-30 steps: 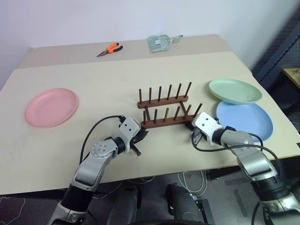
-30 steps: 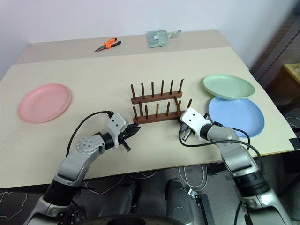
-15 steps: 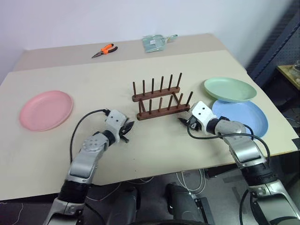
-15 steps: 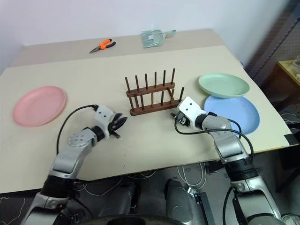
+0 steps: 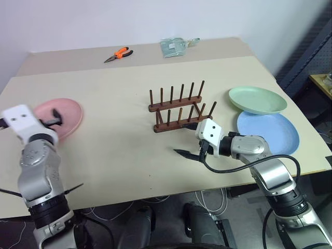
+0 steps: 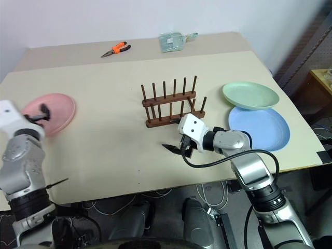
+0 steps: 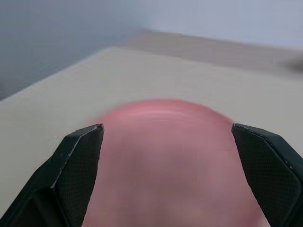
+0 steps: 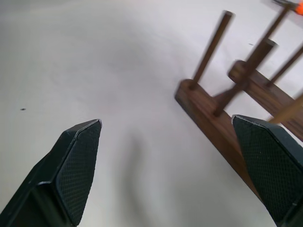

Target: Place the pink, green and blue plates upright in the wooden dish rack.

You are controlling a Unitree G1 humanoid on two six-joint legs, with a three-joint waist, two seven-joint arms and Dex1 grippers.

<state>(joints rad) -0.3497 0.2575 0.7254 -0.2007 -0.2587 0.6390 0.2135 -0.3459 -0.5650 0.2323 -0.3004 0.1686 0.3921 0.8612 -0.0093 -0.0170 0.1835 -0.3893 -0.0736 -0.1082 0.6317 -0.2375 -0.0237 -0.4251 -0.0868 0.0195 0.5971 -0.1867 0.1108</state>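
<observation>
Reach step: left gripper, fingers spread wide and empty, faces the round pale pink plastic plate far left of the dark wooden pegged dish rack; right gripper likewise wide, empty; next, close on the rim.

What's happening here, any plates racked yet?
None yet. The rack stands empty mid-table. The pink plate lies flat on the table's left side, with the open left pincer at it, holding nothing. The green plate overlaps the blue plate on the right. The right pincer hangs open in front of the rack, empty.
</observation>
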